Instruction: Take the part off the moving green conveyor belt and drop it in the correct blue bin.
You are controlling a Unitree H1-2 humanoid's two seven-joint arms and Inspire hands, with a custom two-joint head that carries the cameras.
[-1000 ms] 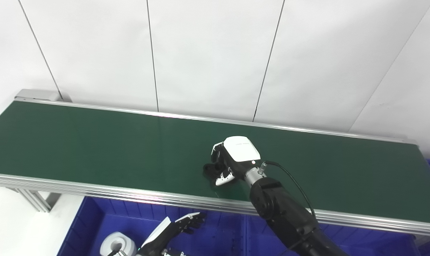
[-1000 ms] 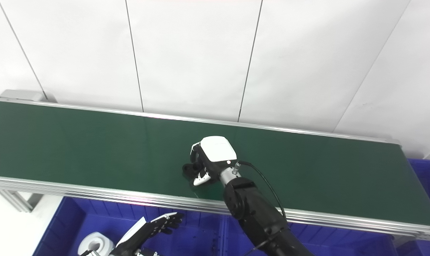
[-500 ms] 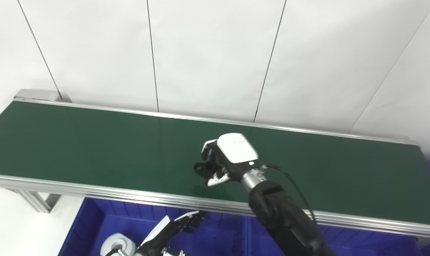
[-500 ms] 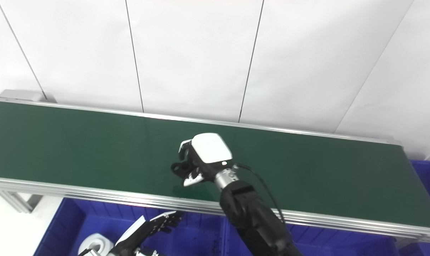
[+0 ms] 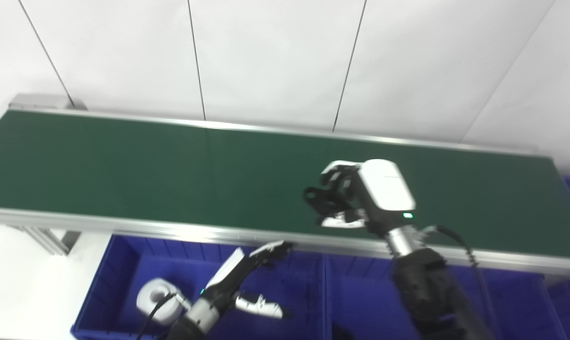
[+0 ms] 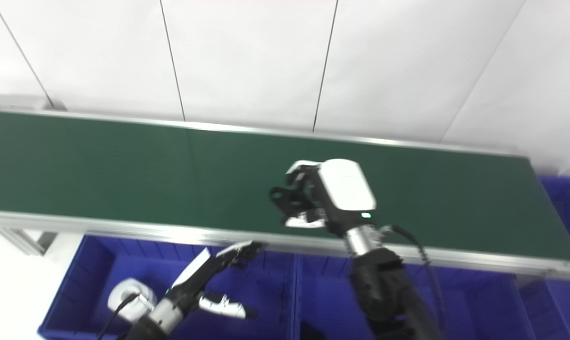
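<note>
The right hand (image 5: pixel 360 196) is curled tight around what looks like a small black part (image 5: pixel 319 197), lifted clear above the green conveyor belt (image 5: pixel 124 165) for carrying to the blue bin (image 5: pixel 360 293), while the left hand (image 5: pixel 247 264) waits spread and empty.

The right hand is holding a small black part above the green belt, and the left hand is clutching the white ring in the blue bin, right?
Not quite. The right hand does hold the black part above the green belt, but the left eye view shows the left hand open, apart from the white ring in the blue bin.

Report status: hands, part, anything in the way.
Right hand shut on black part, above the belt. Left hand open over left blue bin. Path not blocked.
</note>
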